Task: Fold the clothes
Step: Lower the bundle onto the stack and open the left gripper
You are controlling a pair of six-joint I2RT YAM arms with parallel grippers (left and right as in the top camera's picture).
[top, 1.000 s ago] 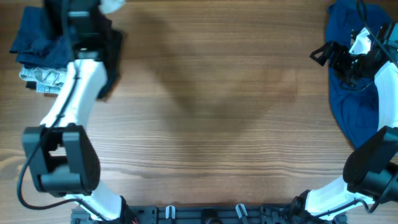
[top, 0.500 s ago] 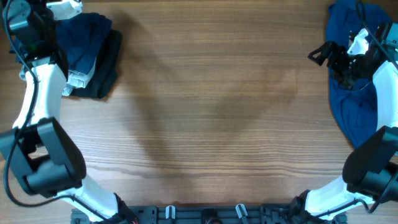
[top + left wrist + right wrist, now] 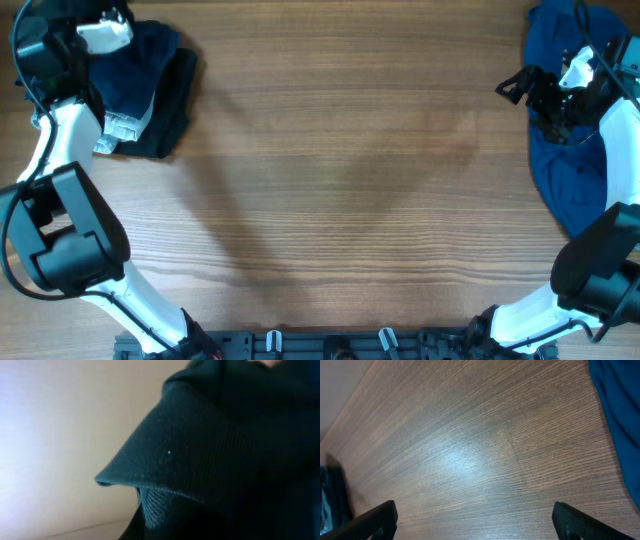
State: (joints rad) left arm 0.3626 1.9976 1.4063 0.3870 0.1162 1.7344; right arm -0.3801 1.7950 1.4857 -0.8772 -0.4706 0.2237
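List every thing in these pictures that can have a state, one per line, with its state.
clothes pile: roughly folded, stacked at far left.
blue garment: unfolded, rumpled, lying at far right.
left gripper: over the pile, jaws hidden by dark fabric.
right gripper: open, empty.

I see a wooden table (image 3: pixel 340 180), its grain running from side to side. At the far left corner lies a pile of dark clothes (image 3: pixel 160 90), navy on black, with a pale patterned piece (image 3: pixel 120 128) showing at its left. A blue garment (image 3: pixel 575 185) lies spread along the right edge, from the far right corner down.
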